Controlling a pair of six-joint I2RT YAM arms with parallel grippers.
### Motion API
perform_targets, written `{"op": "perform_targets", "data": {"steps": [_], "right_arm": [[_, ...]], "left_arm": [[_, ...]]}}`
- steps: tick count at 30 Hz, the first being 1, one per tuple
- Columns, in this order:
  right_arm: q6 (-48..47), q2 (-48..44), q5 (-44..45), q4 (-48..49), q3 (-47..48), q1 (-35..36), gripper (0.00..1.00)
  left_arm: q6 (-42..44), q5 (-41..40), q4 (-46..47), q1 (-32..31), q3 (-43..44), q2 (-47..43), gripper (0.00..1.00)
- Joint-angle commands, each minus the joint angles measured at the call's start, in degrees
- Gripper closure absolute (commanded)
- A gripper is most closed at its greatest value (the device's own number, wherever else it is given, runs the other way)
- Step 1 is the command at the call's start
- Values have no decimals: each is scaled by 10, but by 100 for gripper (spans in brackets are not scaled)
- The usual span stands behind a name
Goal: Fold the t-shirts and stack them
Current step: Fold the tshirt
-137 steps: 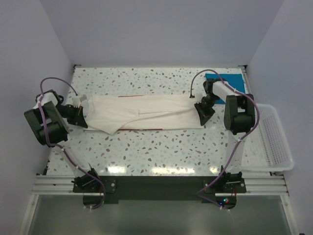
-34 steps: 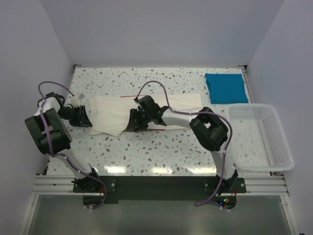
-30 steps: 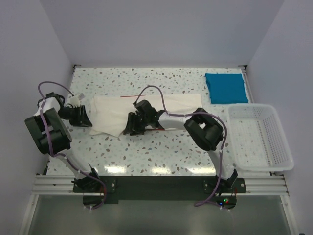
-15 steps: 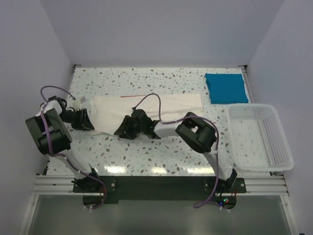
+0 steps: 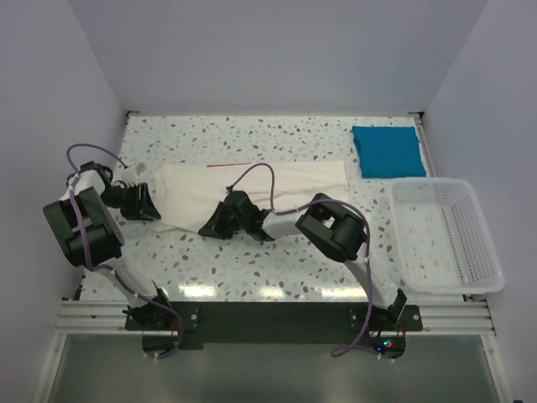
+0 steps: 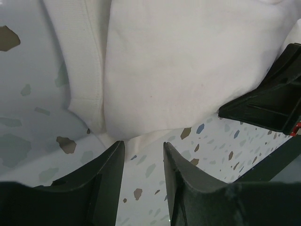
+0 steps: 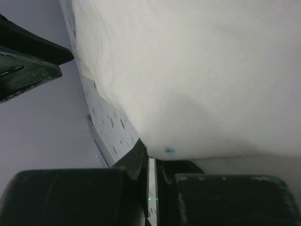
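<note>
From above, the teal-blue folded cloth t-shirt (image 5: 386, 151) lies finished, far to the right of the cream-white cloth t-shirt (image 5: 302, 178). The cream one is a long strip across the speckled surface (image 5: 252, 134), not yet folded short or stacked. The left pincer (image 5: 143, 204) is at its left end, and the right pincer (image 5: 211, 225) is at its near edge.

In the left wrist view, the black fingers (image 6: 106, 183) stand half apart with nothing between them, and the cloth is just ahead.

In the right wrist view, the jaws are almost closed, it seems on a thin hem.
</note>
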Motion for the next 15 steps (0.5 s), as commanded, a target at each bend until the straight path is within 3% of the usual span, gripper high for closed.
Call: {"op": "perform_targets", "data": {"steps": [1, 15], "right_arm": [[-38, 7, 29, -20, 17, -2, 100], [-47, -25, -8, 1, 55, -37, 100]], "left_arm": [[-2, 10, -4, 8, 38, -21, 55], [-15, 12, 2, 7, 51, 24, 53]]}}
